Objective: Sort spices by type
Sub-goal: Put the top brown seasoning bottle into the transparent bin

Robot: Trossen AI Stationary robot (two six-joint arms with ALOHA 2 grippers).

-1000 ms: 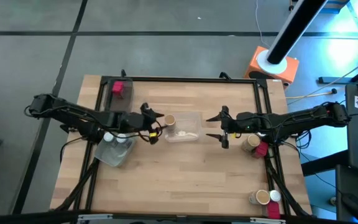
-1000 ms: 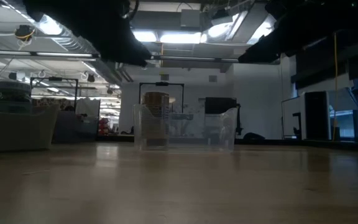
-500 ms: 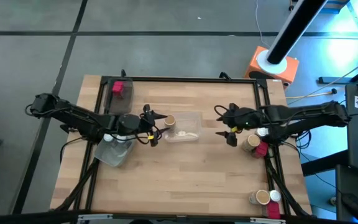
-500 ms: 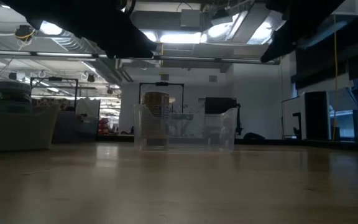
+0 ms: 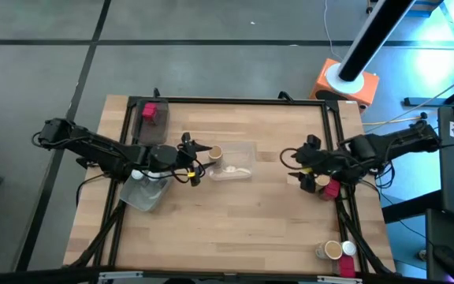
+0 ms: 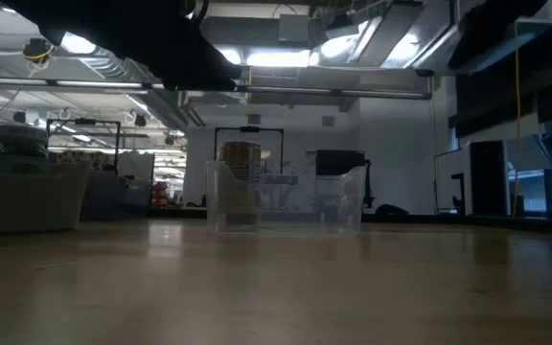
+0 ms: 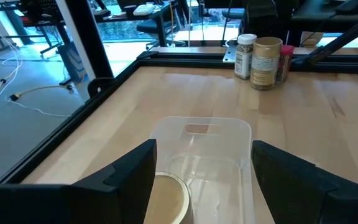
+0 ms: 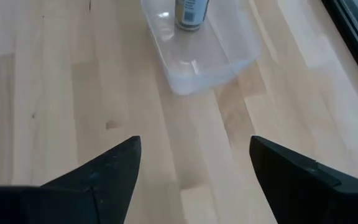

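Observation:
A clear tray (image 5: 235, 162) lies mid-table, and a tan cork-topped spice jar (image 5: 215, 152) stands upright in its left end. My left gripper (image 5: 196, 162) hovers open just left of that tray; in its wrist view the jar's top (image 7: 166, 196) shows between the fingers, untouched. My right gripper (image 5: 296, 167) hangs open above the table, right of the tray (image 8: 199, 55), tipped downward. Beside the right arm stand a tan jar (image 5: 316, 182) and a red jar (image 5: 331, 190).
Another clear tray (image 5: 145, 193) holding white-capped jars (image 5: 137, 174) lies under the left arm. A red jar (image 5: 150, 111) stands at the far left corner. A tan jar (image 5: 331, 250), a white one (image 5: 348, 248) and a red one (image 5: 346, 267) stand at the near right corner.
My right gripper has drawn back from the tray toward the table's right edge, risen, and tipped to point more steeply down, staying open. The tray and the jar in it have not moved.

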